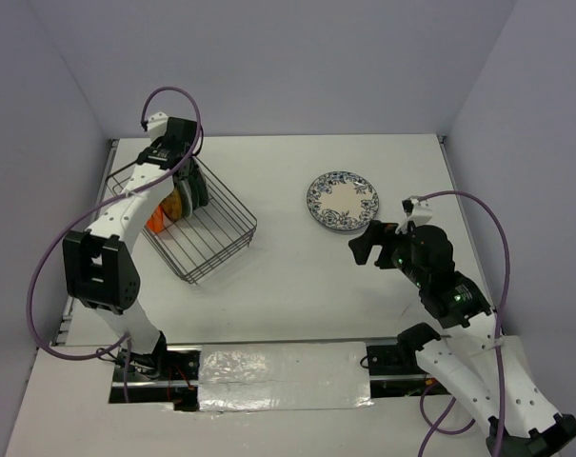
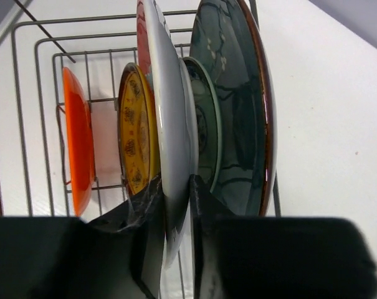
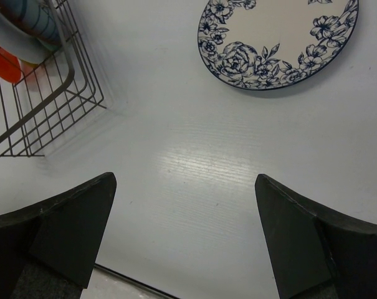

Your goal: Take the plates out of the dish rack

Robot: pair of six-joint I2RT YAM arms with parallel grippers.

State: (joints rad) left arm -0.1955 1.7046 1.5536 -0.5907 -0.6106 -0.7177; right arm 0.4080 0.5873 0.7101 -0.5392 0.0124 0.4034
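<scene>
The dish rack [image 1: 216, 238] stands at the left of the table. In the left wrist view several plates stand upright in it: an orange one [image 2: 79, 143], a yellowish one [image 2: 135, 134], a large red plate with a white back [image 2: 169, 112], a small teal-patterned one [image 2: 205, 124] and a large dark teal one [image 2: 238, 106]. My left gripper [image 2: 174, 187] reaches into the rack [image 1: 192, 186] and is shut on the rim of the red plate. The blue-floral plate [image 1: 342, 201] lies flat on the table. My right gripper [image 1: 368, 243] is open and empty, just in front of that plate [image 3: 278, 43].
The rack's wire wall [image 2: 38, 93] stands behind the plates. The rack's near corner [image 3: 45, 106] shows at the left of the right wrist view. A taped strip [image 1: 278, 376] runs along the table's near edge between the arm bases.
</scene>
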